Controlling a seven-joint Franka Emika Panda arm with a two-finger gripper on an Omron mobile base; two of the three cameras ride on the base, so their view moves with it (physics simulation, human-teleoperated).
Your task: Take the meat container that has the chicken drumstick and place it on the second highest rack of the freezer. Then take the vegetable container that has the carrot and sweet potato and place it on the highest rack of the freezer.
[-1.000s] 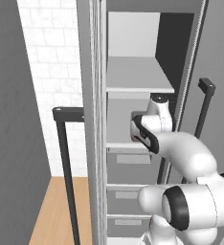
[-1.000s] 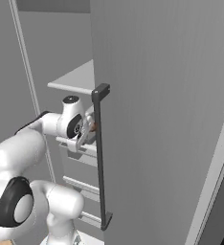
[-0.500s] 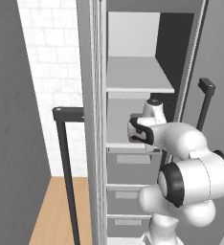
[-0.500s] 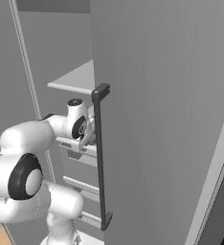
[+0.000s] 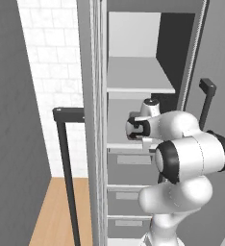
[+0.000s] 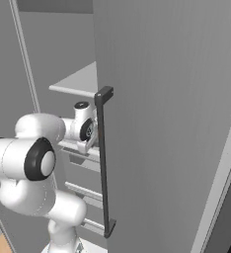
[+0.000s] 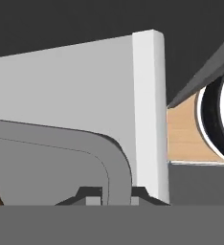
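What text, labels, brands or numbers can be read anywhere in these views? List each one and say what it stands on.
None: no readable text in any view.
The freezer shelves, the drawers, the door handle and the container rim at the hand are all plain and unmarked.

You see the arm's wrist (image 6: 83, 129) reaching beneath the upper freezer shelf (image 6: 78, 83), just behind the door handle (image 6: 104, 158).
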